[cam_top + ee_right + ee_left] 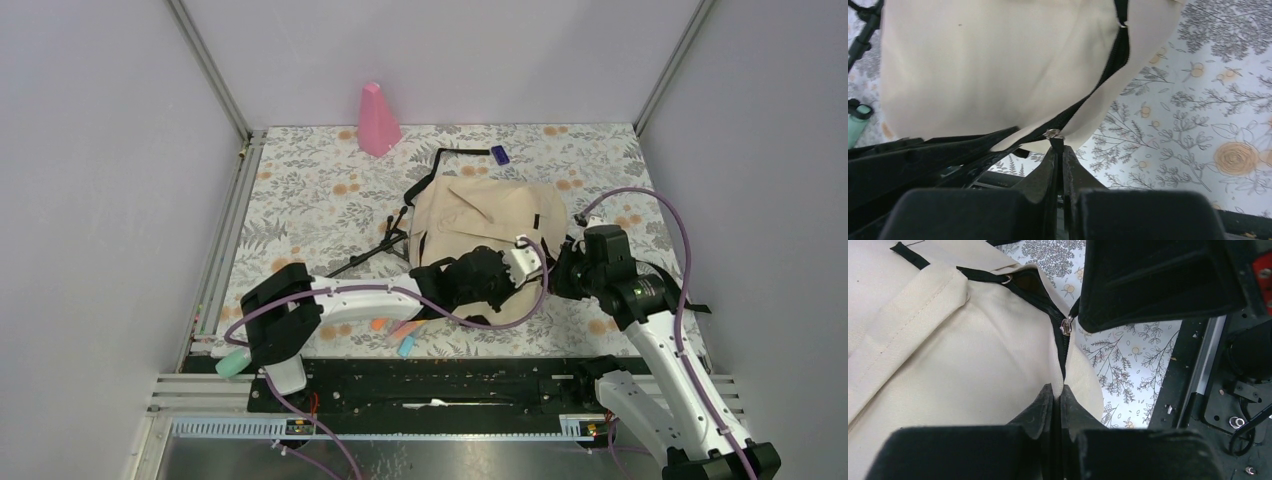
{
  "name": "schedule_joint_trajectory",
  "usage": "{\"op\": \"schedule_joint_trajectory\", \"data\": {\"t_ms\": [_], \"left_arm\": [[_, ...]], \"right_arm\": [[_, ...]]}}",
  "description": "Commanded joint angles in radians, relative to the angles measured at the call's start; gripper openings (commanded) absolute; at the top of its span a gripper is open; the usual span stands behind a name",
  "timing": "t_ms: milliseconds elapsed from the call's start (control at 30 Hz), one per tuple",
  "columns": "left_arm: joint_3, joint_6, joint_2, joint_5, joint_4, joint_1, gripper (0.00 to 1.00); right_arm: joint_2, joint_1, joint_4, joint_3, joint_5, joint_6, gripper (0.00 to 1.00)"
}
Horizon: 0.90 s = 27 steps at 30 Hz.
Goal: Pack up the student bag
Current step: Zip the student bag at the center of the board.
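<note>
The cream bag (480,215) lies flat directly ahead of both grippers, which meet at one corner of it. The left gripper (1058,390) is clenched on the bag's black zipper seam (1062,347), with fabric spreading ahead and to its left. The right gripper (1058,150) pinches the zipper pull (1053,134) at its fingertips, and the bag stretches beyond.

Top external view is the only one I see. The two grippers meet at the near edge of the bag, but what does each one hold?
Observer: The right gripper is shut on the metal zipper pull of the bag.
Operator: And the left one?
Observer: The left gripper is shut on the bag's edge, pinching the black zipper tape a little way from the pull.
Operator: Is it closed between them?
Observer: There it looks closed; beyond the pull it seems to gape.
</note>
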Motion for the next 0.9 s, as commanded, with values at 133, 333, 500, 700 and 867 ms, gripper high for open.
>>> {"op": "schedule_joint_trajectory", "data": {"t_ms": [133, 333, 500, 700, 867], "left_arm": [[-0.121, -0.043, -0.079, -0.081, 0.138, -0.032, 0.00], [-0.179, -0.053, -0.095, -0.131, 0.132, -0.047, 0.00], [-0.209, -0.052, -0.099, -0.141, 0.132, -0.063, 0.00], [-0.231, -0.069, -0.105, -0.166, 0.139, -0.081, 0.00], [-0.249, -0.080, -0.110, -0.169, 0.160, -0.098, 0.00]], "right_arm": [[0.110, -0.030, -0.055, 0.010, 0.133, -0.018, 0.00], [0.152, -0.085, -0.047, 0.061, 0.185, -0.051, 0.00], [0.225, -0.135, -0.046, 0.107, 0.248, -0.100, 0.00], [0.357, -0.176, -0.038, 0.165, 0.347, -0.150, 0.00], [0.449, -0.191, -0.030, 0.223, 0.387, -0.181, 0.00]]}}
